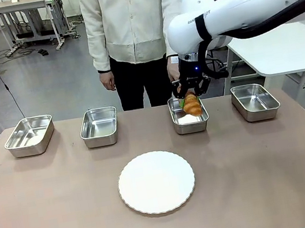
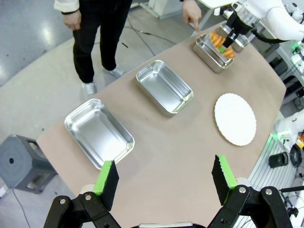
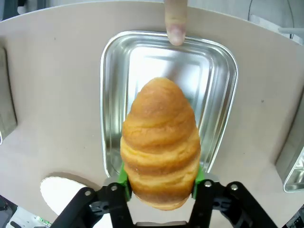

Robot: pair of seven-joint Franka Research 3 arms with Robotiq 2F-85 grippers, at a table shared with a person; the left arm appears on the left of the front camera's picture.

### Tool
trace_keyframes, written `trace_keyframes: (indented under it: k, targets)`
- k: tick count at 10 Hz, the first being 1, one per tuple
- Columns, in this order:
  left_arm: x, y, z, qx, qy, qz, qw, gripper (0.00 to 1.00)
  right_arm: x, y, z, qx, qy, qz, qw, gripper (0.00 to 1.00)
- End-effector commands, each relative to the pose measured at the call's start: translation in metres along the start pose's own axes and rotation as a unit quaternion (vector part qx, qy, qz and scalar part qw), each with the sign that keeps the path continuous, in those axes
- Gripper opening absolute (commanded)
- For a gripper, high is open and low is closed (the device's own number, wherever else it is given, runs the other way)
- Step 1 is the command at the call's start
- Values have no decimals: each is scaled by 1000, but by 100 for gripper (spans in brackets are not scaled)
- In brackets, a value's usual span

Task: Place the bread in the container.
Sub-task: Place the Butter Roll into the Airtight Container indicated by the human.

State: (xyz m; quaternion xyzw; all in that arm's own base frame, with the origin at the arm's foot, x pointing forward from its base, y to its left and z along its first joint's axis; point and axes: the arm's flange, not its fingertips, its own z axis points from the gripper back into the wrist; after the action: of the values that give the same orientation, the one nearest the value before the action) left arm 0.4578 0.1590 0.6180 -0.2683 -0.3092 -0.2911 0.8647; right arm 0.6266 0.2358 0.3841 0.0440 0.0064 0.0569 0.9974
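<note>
The bread [image 1: 192,105], a golden-brown ridged croissant, is held roughly level just above the container [image 1: 190,128], the third steel tray from the left. My right gripper [image 1: 191,99] is shut on it. In the right wrist view the bread [image 3: 160,147] sits between the green pads [image 3: 124,178], over the container [image 3: 107,95]. A person's fingertip [image 3: 175,21] touches the tray's far rim. My left gripper [image 2: 166,178] is open with nothing in it, high above the table's left end. From there the bread [image 2: 221,43] and the container [image 2: 209,54] show far off.
Three more steel trays [image 1: 29,136] [image 1: 99,126] [image 1: 254,101] stand in the same row along the far side. A round white scallop-edged plate [image 1: 156,182] lies mid-table. The person [image 1: 132,29] stands at the far edge behind the container.
</note>
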Motion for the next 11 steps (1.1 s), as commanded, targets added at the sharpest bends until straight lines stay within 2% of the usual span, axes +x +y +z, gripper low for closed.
trace_keyframes:
  k: [1, 5, 11]
  targets:
    - [-1, -3, 0, -5, -10, -2, 1000, 100, 3, 1, 7, 15, -5, 4, 1000, 100]
    - [-1, -3, 0, -5, -10, -2, 1000, 100, 1, 5, 13, 4, -7, -11, 1000, 100]
    - [-1, -3, 0, -5, -10, -2, 1000, 100, 1, 3, 7, 5, -6, -1, 1000, 100]
